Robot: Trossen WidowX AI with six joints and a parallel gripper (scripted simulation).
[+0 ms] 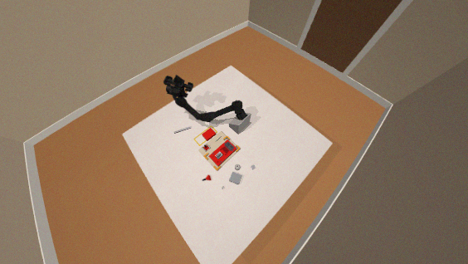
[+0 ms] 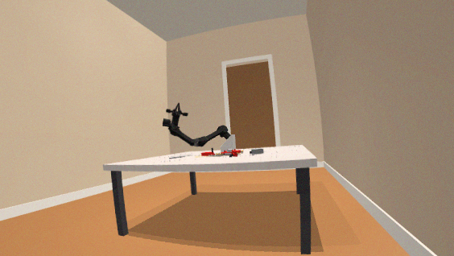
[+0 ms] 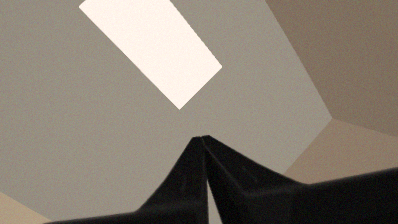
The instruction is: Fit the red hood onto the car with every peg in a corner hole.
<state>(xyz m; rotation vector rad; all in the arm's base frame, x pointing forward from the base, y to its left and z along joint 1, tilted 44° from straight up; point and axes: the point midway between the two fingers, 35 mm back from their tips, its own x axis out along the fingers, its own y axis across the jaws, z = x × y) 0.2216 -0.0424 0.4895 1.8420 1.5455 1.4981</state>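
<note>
The hood (image 1: 209, 134) (image 2: 208, 154) appears to be the flat red piece lying partly within a yellow outline on the table, beside the jig. The jig (image 1: 213, 144) is beige with orange corners. The red chassis (image 1: 215, 160) sits in it, with a light grey block and a darker grey part on top. The pegs and hood holes are too small to tell. My gripper (image 2: 178, 105) (image 3: 201, 144) is shut and empty, its fingertips together. It points upward, high above the table and far from the hood. The wrist view shows only ceiling and walls beyond the fingers.
A grey rod (image 1: 182, 129) lies left of the yellow outline (image 1: 199, 144). A small red part (image 1: 206, 147) stands on the jig. A red-and-black piece (image 1: 208, 178), a grey block (image 1: 236, 178) and a round part (image 1: 237, 167) lie beyond the jig. A grey wedge (image 1: 241, 124) stands by the arm's base.
</note>
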